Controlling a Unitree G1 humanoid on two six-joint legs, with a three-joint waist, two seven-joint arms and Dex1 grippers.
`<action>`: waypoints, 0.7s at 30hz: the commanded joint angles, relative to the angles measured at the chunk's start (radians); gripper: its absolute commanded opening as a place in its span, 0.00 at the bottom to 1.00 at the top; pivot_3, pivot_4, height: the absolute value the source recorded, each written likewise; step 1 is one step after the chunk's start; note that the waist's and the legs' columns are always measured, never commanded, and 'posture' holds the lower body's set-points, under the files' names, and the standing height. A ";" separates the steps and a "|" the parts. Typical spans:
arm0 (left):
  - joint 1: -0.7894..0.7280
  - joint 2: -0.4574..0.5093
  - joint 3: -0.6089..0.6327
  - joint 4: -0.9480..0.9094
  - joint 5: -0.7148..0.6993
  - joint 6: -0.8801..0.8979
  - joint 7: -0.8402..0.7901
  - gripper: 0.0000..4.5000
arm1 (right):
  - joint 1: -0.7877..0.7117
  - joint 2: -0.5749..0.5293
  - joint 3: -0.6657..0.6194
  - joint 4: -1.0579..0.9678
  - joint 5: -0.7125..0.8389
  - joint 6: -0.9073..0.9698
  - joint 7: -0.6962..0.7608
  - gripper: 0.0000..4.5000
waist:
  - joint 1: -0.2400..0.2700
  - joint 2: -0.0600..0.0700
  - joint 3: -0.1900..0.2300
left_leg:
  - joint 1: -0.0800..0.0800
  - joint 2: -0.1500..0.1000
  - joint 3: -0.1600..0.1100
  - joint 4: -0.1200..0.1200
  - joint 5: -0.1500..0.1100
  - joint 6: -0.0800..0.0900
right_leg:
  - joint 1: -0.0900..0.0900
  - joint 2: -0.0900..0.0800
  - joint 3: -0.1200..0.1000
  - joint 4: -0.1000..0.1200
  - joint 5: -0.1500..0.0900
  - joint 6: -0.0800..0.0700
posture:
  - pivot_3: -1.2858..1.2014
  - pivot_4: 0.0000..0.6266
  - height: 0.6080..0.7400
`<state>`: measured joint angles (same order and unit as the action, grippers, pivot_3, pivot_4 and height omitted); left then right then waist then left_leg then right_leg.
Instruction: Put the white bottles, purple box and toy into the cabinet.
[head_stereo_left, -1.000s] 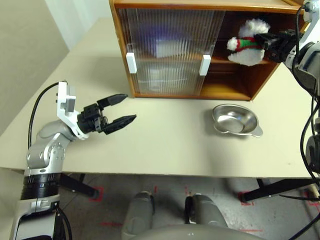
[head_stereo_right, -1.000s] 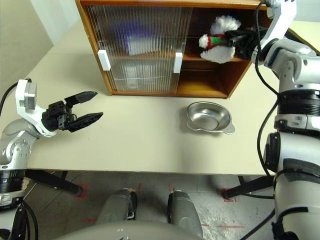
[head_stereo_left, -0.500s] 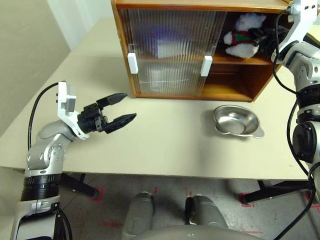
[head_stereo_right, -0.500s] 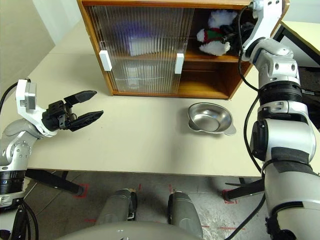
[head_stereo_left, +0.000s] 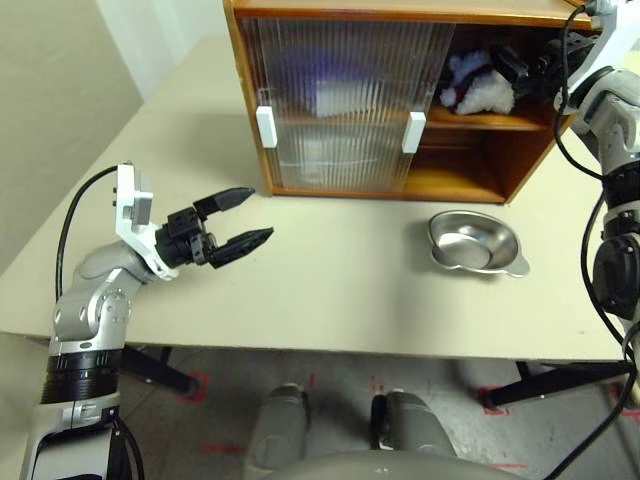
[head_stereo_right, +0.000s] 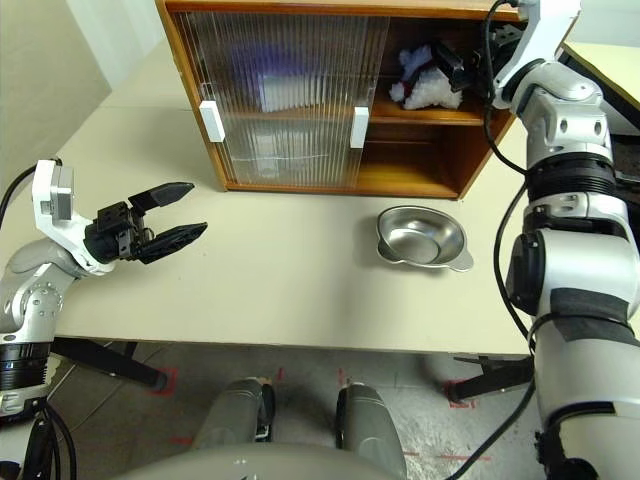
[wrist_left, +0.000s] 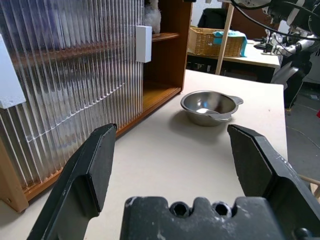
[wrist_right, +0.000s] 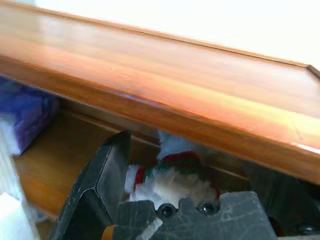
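now toy (head_stereo_right: 428, 88) seen lying on upper shelf of cabinet (head_stereo_left: 330, 12), right pincer (head_stereo_left: 522, 66) spread wide beside it, nothing gripped. left pincer (head_stereo_left: 238, 222) held released above bench (head_stereo_left: 330, 300).

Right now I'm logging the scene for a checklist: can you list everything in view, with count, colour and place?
cabinet: one, orange-brown wood, at the table's far edge, ribbed sliding doors covering its left part.
toy: one, white plush, on the upper shelf in the open right part.
purple box: one, lilac, on the upper shelf behind the doors.
metal dish: one, silver, on the table before the cabinet.
table: one, beige.
left end effector: black, open, above the table's left part.
right end effector: black, open, at the toy.
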<state>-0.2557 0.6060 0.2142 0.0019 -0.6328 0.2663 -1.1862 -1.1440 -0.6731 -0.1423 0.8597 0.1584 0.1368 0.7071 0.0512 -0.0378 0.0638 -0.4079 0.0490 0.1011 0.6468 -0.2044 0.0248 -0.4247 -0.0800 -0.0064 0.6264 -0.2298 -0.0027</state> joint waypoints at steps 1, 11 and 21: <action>0.004 0.004 -0.007 -0.010 -0.008 0.007 -0.009 1.00 | 0.075 -0.063 0.017 -0.168 0.037 0.195 0.116 0.99 | 0.004 0.000 0.000 | 0.000 0.000 -0.001 0.000 0.000 0.000 | 0.000 0.000 0.000 0.000 0.000 0.000 | 0.60 0.02 1.00; 0.008 0.011 -0.009 -0.001 -0.009 0.016 -0.027 1.00 | 0.561 -0.342 -0.186 -0.710 0.368 0.939 0.350 0.99 | 0.025 0.002 0.002 | 0.000 0.000 -0.004 0.001 0.000 0.000 | 0.001 -0.003 -0.001 0.000 -0.006 -0.004 | 0.58 0.06 1.00; 0.002 0.016 -0.012 0.002 -0.011 0.036 -0.039 1.00 | 0.953 -0.109 -0.567 -0.737 0.489 1.116 0.119 0.99 | 0.021 0.002 0.006 | 0.003 -0.001 -0.005 0.005 0.000 -0.001 | 0.007 -0.003 -0.003 -0.001 -0.004 -0.001 | 0.58 0.08 1.00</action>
<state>-0.2548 0.6127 0.2133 0.0089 -0.6391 0.2936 -1.2190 -0.2069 -0.7983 -0.6455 0.1189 0.6265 1.2336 0.8766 0.0719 -0.0353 0.0699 -0.4052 0.0476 0.0953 0.6520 -0.2048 0.0243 -0.4179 -0.0828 -0.0091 0.6253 -0.2332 -0.0037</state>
